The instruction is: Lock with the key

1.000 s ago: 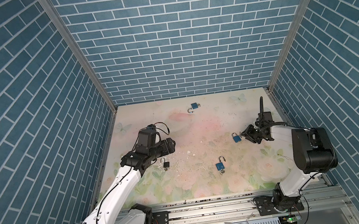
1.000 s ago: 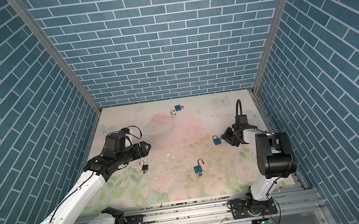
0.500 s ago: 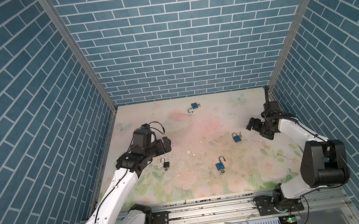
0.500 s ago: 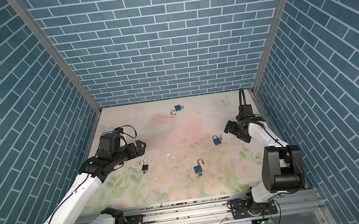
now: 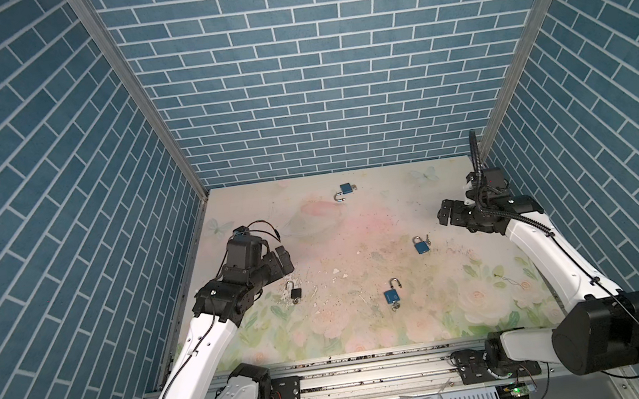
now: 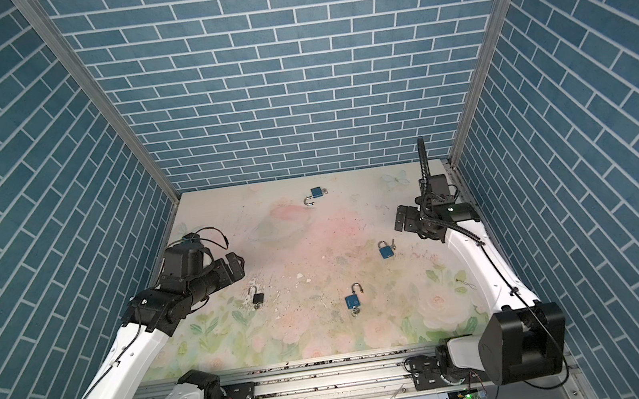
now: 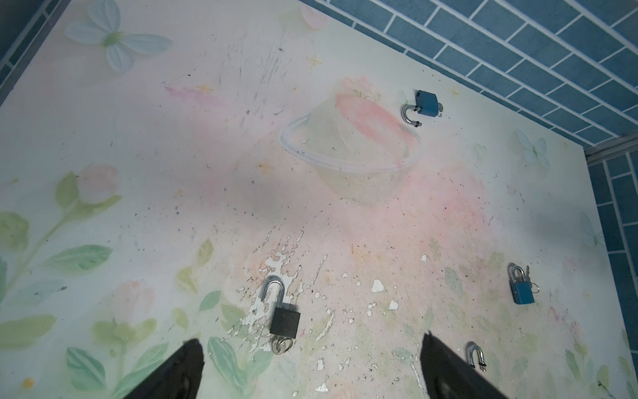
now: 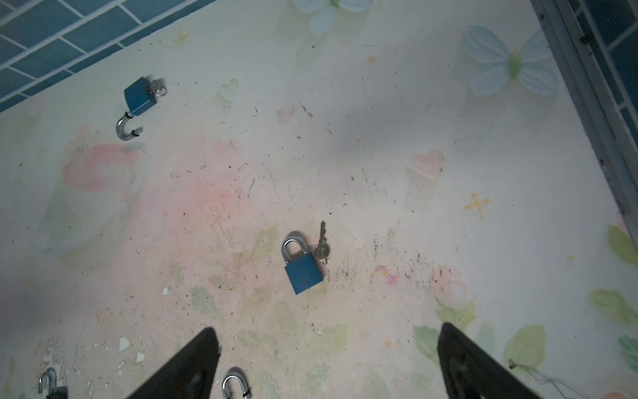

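Padlocks lay scattered over the flower-printed surface. Farthest left, the left jaws hung spread wide above the surface with nothing between them. Just to their right and nearer the front lay a black padlock, flat, its shackle swung open and a key ring at its base; the left wrist view showed it just beyond the two jaw tips. Right of that, near the back wall, a blue padlock lay with its shackle open and a key stuck in its base. Towards the front, near the middle, a second blue padlock lay flat, shackle open, a ring at its bottom end. Further right a third blue padlock lay with its shackle shut, and a loose key rested just beside it, out of the lock. Farthest right, near that lock but not touching it, the right jaws were likewise spread wide and empty, held above the surface.
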You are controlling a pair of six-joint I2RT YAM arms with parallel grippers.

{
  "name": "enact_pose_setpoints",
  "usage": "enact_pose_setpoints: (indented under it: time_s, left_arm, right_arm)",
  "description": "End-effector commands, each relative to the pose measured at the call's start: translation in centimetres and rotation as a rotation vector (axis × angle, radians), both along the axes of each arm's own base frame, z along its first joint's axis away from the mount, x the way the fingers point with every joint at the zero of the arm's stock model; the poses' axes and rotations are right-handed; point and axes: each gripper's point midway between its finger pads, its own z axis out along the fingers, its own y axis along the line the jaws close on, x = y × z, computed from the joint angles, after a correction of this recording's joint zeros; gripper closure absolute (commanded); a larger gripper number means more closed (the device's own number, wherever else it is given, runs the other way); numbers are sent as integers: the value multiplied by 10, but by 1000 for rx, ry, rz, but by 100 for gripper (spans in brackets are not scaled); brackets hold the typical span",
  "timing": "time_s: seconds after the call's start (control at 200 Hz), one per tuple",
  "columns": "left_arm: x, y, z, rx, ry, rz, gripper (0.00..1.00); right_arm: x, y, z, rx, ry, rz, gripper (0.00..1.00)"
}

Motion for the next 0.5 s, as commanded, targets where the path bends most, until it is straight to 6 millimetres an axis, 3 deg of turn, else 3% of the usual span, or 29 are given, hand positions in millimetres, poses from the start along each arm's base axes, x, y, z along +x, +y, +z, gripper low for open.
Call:
enact_pose_setpoints:
  time_s: [0.0,0.08,0.18,0.355,0.495]
  left_arm:
    - [-14,14,-7,9,37,68,0]
    - [-17,15,-12,13,26,62,0]
    - [-27,32,-24,57,65,147,0]
    - [-36,29,-44,65,142,118,0]
    - [-45,26,-68,93,286,94,1]
  right_arm:
    - [-1,12,14,-93,-61,75,1]
    - [-7,27,16,-208,-100,149,1]
    - [-17,41,14,-312,-118,188,1]
    - [-39,55,-4,-345,-35,121,1]
    - [-58,75,-6,-410,-53,99,1]
